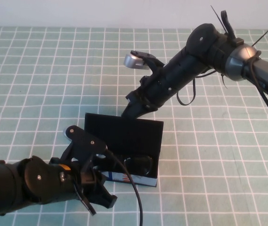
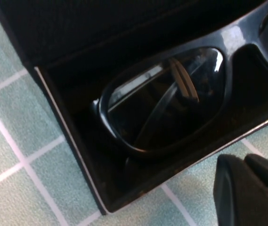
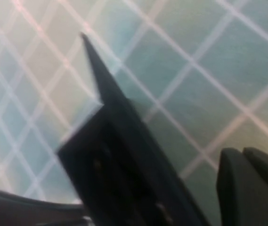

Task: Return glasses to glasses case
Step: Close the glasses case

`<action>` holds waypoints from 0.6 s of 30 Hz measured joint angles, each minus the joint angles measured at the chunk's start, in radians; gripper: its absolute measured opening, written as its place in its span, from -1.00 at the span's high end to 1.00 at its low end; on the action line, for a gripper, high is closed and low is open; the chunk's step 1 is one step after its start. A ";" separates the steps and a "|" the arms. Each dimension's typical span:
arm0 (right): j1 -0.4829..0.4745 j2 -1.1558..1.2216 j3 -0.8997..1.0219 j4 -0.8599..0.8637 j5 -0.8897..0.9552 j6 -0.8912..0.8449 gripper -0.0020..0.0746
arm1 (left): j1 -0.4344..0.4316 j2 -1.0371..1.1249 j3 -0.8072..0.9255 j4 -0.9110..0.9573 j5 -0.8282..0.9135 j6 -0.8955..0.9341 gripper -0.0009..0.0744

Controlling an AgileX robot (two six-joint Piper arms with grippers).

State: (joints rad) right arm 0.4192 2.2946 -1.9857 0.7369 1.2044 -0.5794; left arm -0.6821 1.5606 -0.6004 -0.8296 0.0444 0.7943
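Observation:
The glasses case (image 1: 124,134) stands open in the middle of the table, its black lid upright and its printed light blue front facing me. The black glasses (image 1: 141,165) lie inside it, folded; the left wrist view shows one dark lens (image 2: 171,94) in the case's end (image 2: 72,141). My left gripper (image 1: 103,195) is shut and empty, low at the case's front left corner; it also shows in the left wrist view (image 2: 244,162). My right gripper (image 1: 128,112) is shut just behind the lid's top edge; the right wrist view shows it (image 3: 242,153) beside the lid (image 3: 119,155).
The table is covered with a green cloth with a white grid (image 1: 39,84). The right arm (image 1: 195,56) reaches in from the back right above the table. The left arm's cable (image 1: 131,188) loops in front of the case.

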 joint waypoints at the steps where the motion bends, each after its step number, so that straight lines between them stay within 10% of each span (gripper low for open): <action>1: 0.000 0.000 0.000 0.020 0.002 -0.004 0.98 | 0.000 0.000 0.000 0.000 0.000 0.000 0.97; 18: 0.138 -0.010 0.000 -0.005 0.004 0.038 0.98 | 0.000 0.000 0.000 -0.002 -0.036 0.000 0.97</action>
State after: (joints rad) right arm 0.5574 2.2851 -1.9857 0.7320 1.2081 -0.5411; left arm -0.6821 1.5606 -0.6004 -0.8312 0.0084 0.7943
